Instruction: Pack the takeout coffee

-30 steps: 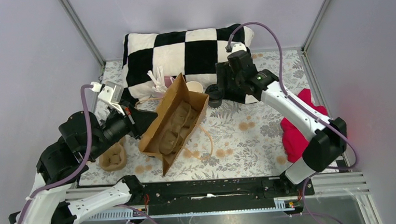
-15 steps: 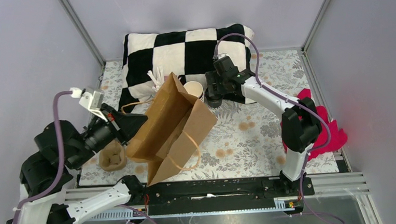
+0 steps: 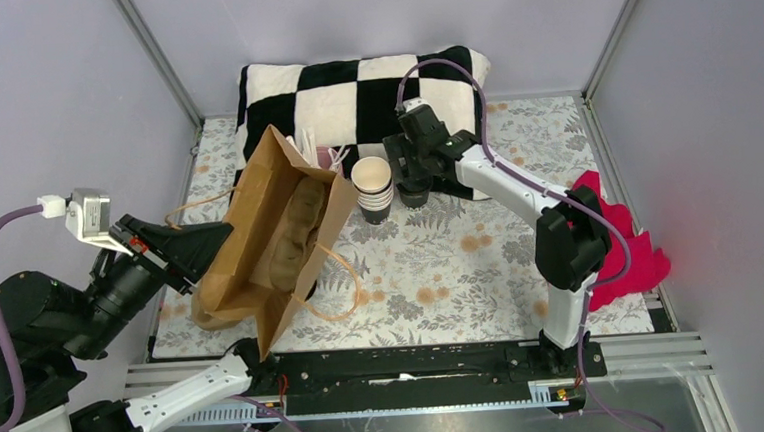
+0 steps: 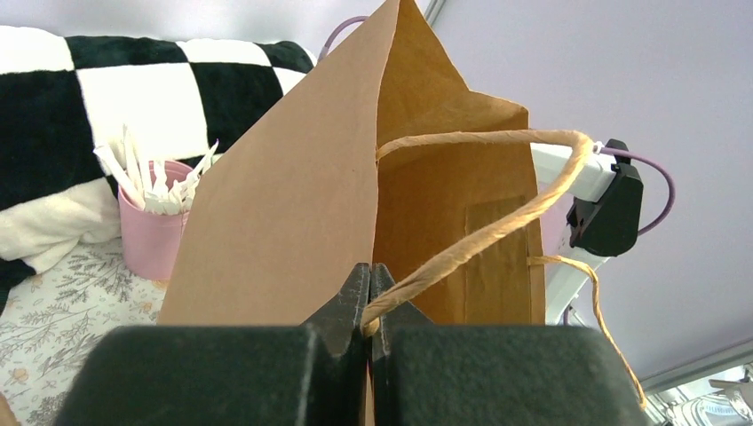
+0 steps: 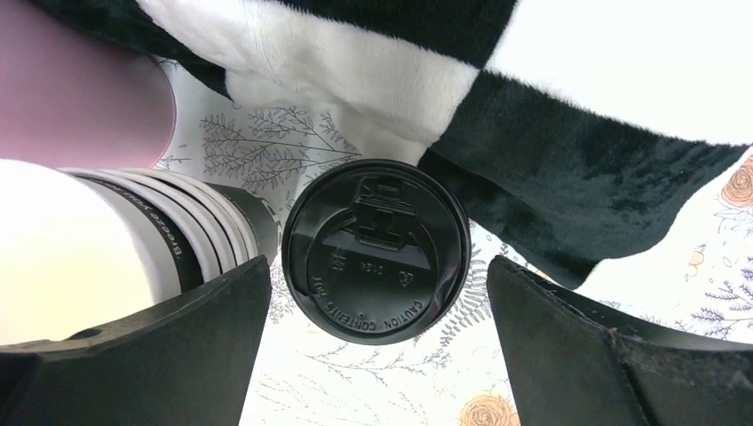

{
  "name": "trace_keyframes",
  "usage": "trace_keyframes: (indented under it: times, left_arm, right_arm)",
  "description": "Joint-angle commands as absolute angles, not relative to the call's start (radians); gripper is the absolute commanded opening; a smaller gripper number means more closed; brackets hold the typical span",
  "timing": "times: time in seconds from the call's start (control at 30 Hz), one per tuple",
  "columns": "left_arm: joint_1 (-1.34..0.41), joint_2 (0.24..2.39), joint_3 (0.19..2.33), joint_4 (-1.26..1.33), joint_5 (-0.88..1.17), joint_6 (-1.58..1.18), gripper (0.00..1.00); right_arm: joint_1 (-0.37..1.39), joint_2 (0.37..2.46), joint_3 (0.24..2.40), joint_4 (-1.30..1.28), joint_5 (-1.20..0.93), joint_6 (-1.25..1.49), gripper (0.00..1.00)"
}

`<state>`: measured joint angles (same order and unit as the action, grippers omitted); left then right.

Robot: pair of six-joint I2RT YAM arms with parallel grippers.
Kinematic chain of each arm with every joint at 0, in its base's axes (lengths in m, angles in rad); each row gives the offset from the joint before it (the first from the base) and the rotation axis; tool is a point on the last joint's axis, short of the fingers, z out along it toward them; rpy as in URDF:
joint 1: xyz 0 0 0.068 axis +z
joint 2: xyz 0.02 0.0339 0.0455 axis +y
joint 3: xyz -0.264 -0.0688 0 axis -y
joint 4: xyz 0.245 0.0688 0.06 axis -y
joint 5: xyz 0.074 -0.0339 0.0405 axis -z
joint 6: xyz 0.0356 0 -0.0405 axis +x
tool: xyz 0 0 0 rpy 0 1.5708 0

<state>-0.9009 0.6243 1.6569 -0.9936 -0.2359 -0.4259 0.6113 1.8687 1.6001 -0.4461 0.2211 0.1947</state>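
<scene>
Found right gripper [image 5: 377, 264] released, jaws wide either side of the upright lidded takeout coffee [image 5: 375, 251] dead centre beneath, beside the cup stack [image 5: 107, 240]; left gripper [image 4: 368, 297], farther off lower left, clenched on paper bag [image 4: 284, 204] handle [image 4: 479, 235].

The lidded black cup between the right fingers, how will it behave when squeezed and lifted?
The takeout coffee looks like a paper cup, so a hard squeeze would probably dent it. Its glossy plastic lid may be slippery or pop off. The cup stack stands close beside it, so a tilt could knock that.
</scene>
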Motion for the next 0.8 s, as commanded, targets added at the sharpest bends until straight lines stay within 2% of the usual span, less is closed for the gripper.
trace_keyframes:
  times: [0.0,0.5,0.77]
  left_arm:
    - [-0.900,0.621,1.675,-0.975,-0.255,-0.429,0.00]
    - [-0.901,0.596,1.650,-0.976,-0.264,-0.429,0.00]
    - [-0.901,0.599,1.644,-0.976,-0.262,-0.431,0.00]
  right_arm:
    - [0.623,1.896,1.646,-0.462,0.253,0.177,0.96]
    - [0.634,1.957,1.685,-0.479,0.268,0.167,0.96]
    - [0.634,1.976,1.698,-0.488,0.275,0.158,0.87]
